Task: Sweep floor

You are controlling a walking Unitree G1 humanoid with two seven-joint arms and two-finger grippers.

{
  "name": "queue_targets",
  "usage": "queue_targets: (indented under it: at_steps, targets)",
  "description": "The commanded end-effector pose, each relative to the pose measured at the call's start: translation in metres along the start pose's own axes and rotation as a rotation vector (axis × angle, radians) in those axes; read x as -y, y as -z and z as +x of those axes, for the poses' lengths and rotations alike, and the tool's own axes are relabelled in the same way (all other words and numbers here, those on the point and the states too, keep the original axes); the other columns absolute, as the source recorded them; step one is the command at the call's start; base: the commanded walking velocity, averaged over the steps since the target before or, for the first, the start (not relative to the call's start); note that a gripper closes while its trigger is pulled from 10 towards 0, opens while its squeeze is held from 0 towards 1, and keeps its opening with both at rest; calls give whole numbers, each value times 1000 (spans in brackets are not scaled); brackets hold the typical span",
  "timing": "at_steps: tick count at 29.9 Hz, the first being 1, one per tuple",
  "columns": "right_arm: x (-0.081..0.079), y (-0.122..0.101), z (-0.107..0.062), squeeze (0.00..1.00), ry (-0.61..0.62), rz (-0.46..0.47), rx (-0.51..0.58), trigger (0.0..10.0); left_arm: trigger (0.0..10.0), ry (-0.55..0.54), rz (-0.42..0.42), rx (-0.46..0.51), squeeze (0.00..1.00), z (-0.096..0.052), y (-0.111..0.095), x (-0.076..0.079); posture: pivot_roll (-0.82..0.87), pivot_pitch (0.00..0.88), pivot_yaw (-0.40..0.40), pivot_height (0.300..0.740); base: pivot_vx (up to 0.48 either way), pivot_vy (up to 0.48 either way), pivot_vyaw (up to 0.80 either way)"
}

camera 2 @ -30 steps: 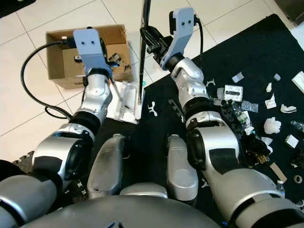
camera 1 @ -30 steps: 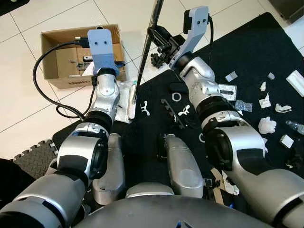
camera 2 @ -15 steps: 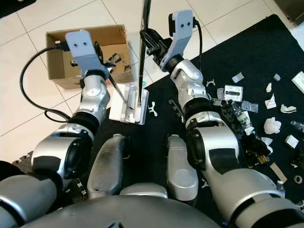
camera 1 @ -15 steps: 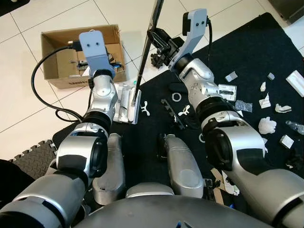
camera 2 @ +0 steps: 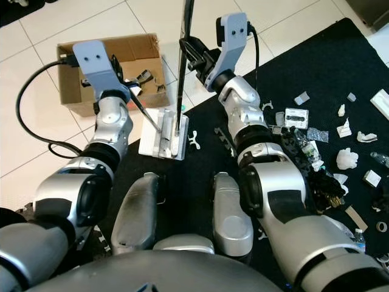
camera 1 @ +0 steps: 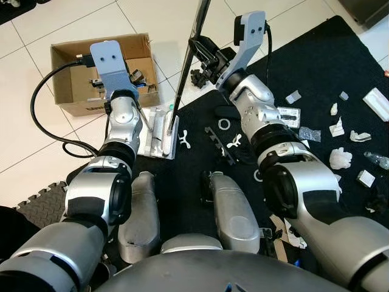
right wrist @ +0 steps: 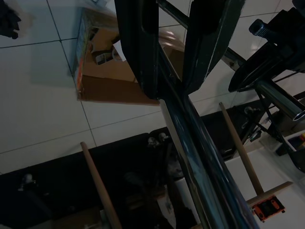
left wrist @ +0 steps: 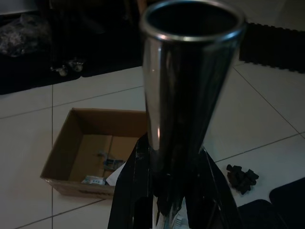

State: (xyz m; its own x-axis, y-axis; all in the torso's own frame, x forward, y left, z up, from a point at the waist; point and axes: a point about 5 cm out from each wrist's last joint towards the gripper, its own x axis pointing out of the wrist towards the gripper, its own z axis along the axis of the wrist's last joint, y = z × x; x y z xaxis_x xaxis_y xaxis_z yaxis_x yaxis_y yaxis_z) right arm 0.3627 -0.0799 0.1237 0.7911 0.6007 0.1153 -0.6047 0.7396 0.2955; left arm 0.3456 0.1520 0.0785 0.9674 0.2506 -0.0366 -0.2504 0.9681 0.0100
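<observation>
My right gripper is shut on a long metal broom pole that rises out of the top of the picture. The pole's lower end meets a white flat head lying at the edge of the black mat. My left gripper is shut on a second, thinner metal handle that slants down to a white dustpan beside that head. In the left wrist view the shiny tube sits between the black fingers. White scraps of litter lie scattered over the mat to my right.
An open cardboard box holding small items stands on the white tiles at the left, just beyond my left wrist. A black cable loops over the tiles. A black strip and white rings lie mid-mat. Grey foam tiles sit near left.
My left wrist has swung left toward the box, tilting its handle. The white head has shifted slightly right on the floor. The right arm and its pole have stayed put.
</observation>
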Motion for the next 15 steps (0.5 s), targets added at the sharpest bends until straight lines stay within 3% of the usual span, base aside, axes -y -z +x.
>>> queue_targets:
  at_steps: [1,2,3,7,9,12,15]
  targets:
    - [2,-3,-1,0,5,-8,24,10000,10000,-22,64,-60,0,-4,15,-13,-60,191,-24,740,0,0,0]
    - [2,-3,-1,0,5,-8,24,10000,10000,-22,64,-60,0,-4,15,-13,-60,191,-24,740,0,0,0]
    - [5,-5,1,0,96,-107,11,10000,10000,-19,51,-57,0,-2,12,-10,-67,194,-26,740,0,0,0]
    - [5,-5,3,0,157,-148,6,10000,10000,-16,42,-53,0,-2,11,-8,-65,201,-30,740,0,0,0]
    - [1,3,4,0,171,-235,-44,10000,10000,-11,37,-48,0,-5,13,-5,-57,206,-34,740,0,0,0]
    - [0,9,3,0,168,-268,-77,10000,10000,-9,36,-44,0,-6,14,-4,-49,207,-39,740,0,0,0]
    - [9,29,-10,0,200,-298,-201,10000,10000,-7,32,-39,0,-10,17,-4,-39,201,-46,740,0,0,0]
